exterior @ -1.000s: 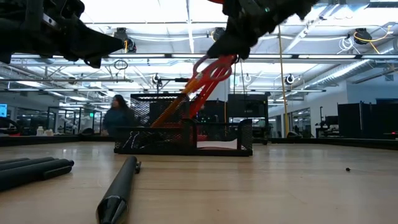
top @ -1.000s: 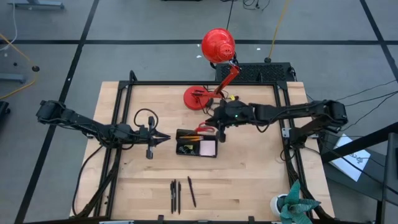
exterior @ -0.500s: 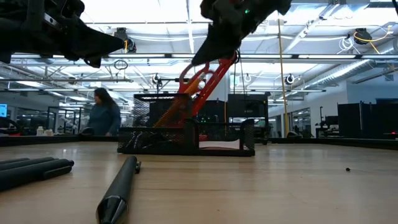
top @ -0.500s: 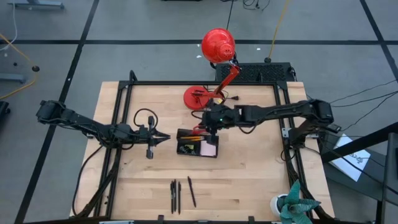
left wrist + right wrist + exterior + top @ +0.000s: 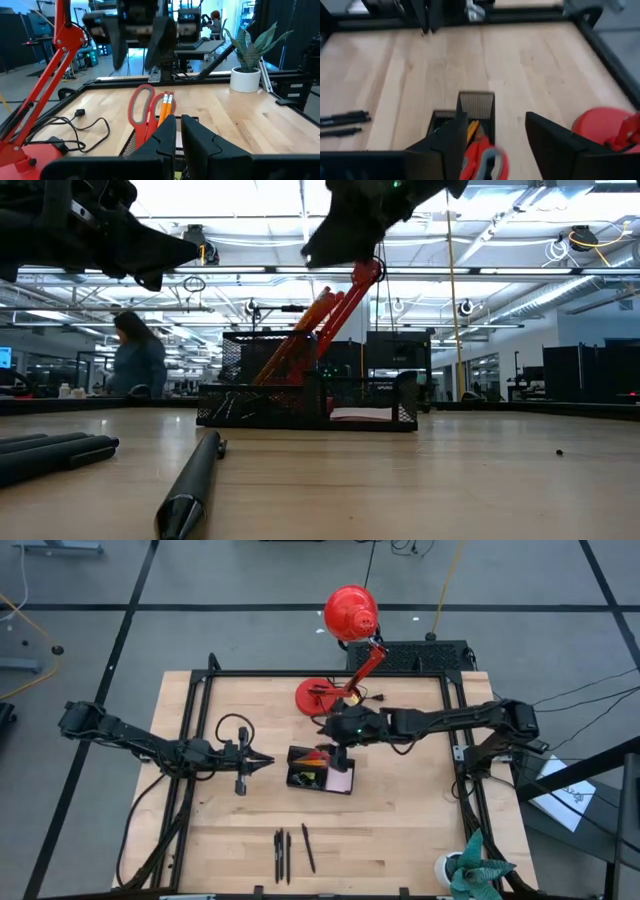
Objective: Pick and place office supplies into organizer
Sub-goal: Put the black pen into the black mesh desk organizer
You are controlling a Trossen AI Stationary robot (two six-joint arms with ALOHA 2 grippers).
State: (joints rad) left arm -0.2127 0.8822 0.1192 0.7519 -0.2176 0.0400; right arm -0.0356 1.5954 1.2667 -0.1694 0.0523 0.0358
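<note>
- The organizer point(image 5: 320, 769) stands in the table's middle, with the scissors point(image 5: 335, 305) and two pencils point(image 5: 166, 106) leaning upright in its tall section
- The right gripper point(image 5: 341, 752) hangs just above the scissors handles, fingers spread wide, holding nothing
- Four pens point(image 5: 290, 850) lie near the front edge, well apart from the organizer
- The left gripper point(image 5: 262, 762) waits beside the organizer, fingers nearly together, empty

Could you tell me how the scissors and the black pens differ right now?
The red-handled scissors stand tilted inside the organizer; the black pens lie flat on the table, outside it. The scissors sit beneath the right tool; the pens lie near neither tool.
</note>
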